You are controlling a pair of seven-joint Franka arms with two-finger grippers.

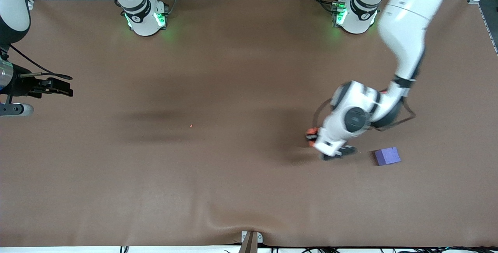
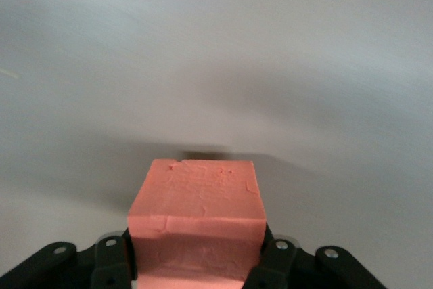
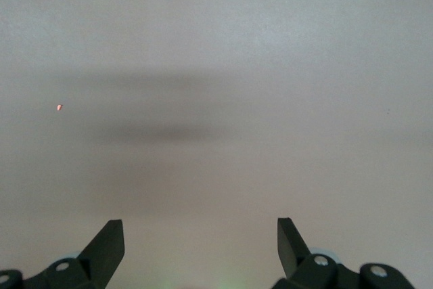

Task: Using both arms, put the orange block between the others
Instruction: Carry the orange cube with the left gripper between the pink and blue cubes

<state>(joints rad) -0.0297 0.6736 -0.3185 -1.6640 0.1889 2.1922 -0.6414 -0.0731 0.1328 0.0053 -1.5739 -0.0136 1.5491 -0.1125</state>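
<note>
My left gripper [image 1: 312, 135] is shut on the orange block [image 1: 310, 130], low over the brown table toward the left arm's end. In the left wrist view the orange block [image 2: 195, 201] fills the space between the black fingers [image 2: 111, 262] of the left gripper [image 2: 196, 262]. A purple-blue cube [image 1: 387, 156] lies on the table beside that gripper, a little nearer the front camera. My right gripper [image 1: 58, 88] waits at the right arm's end of the table. In the right wrist view the right gripper [image 3: 201, 238] is open with nothing between its fingers.
The brown cloth [image 1: 218, 175] covers the whole table. A tiny orange crumb [image 1: 191, 125] lies near the middle and shows as the crumb [image 3: 59, 107] in the right wrist view. The green-lit arm bases [image 1: 146, 17] stand along the edge farthest from the front camera.
</note>
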